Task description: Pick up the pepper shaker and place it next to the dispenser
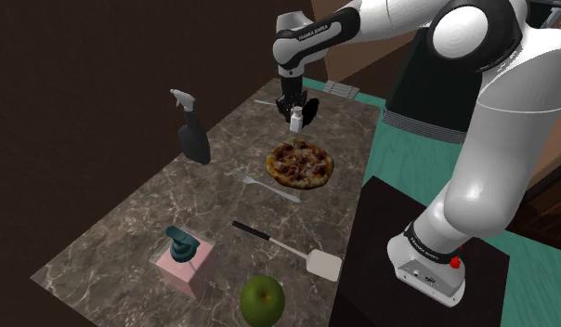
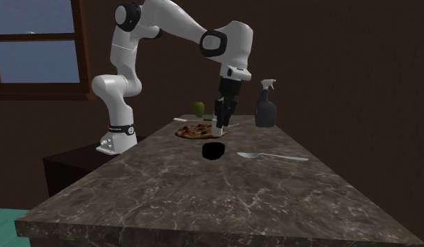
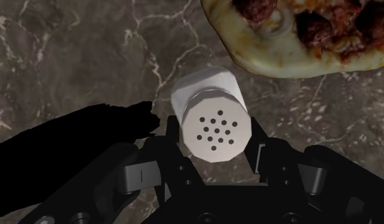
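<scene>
the end effector (image 3: 213,146) was clamped on the white pepper shaker (image 3: 206,95), which stood upright with its cap toward the wrist, clear of the tabletop (image 1: 130,223) just beside the pizza (image 1: 300,163). the dispenser (image 1: 184,258) lay well apart, toward the shoulder view's lower left.

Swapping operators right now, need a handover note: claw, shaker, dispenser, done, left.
Claw: shut on the white cylindrical pepper shaker with perforated top, apparently lifted off the dark marble counter, next to the pizza.
Pink box-shaped dispenser with teal pump: far end of counter from it, near the green apple.
Done: grasp. Left: carry over, set beside dispenser, release.
</scene>
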{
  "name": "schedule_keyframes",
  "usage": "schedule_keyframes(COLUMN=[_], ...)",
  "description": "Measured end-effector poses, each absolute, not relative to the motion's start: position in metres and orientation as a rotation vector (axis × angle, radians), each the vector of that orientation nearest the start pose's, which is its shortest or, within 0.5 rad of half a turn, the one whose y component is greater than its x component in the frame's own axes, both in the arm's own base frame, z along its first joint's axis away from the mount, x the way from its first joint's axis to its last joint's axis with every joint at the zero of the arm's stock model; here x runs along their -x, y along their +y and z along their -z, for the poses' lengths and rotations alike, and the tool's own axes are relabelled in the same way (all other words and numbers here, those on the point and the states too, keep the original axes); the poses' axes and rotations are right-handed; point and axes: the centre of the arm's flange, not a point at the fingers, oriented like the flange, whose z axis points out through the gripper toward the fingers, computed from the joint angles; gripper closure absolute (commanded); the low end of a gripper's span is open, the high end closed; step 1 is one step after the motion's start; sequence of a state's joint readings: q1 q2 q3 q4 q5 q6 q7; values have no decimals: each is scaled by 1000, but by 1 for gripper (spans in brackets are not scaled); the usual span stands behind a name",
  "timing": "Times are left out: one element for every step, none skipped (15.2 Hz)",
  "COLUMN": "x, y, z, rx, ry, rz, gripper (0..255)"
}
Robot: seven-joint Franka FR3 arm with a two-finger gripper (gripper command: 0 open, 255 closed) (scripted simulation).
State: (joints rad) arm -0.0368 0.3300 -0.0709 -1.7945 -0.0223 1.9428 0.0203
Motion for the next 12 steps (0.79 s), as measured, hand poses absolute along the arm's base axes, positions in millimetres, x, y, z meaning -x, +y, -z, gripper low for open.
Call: schedule_keyframes(x=[-615, -615, -615, -614, -615, -614, -614, -614, -614, -614, -613, -613], y=[-66, -66, -66, -66, -66, -66, -66, -67, -67, -67, -66, -66], z=[-358, -363, -367, -372, -379, -384, -390, -395, -401, -406, -412, -417], rx=[3158, 3158, 3158, 3158, 3158, 3158, 3158, 3158, 3158, 3158, 3158, 3158], ry=[184, 184, 184, 184, 184, 184, 184, 184, 184, 184, 184, 184], rz=[-290, -290, -290, -290, -290, -289, -289, -289, -289, -289, -289, -289], gripper=[255, 255, 255, 255, 255, 255, 255, 255, 255, 255, 255, 255])
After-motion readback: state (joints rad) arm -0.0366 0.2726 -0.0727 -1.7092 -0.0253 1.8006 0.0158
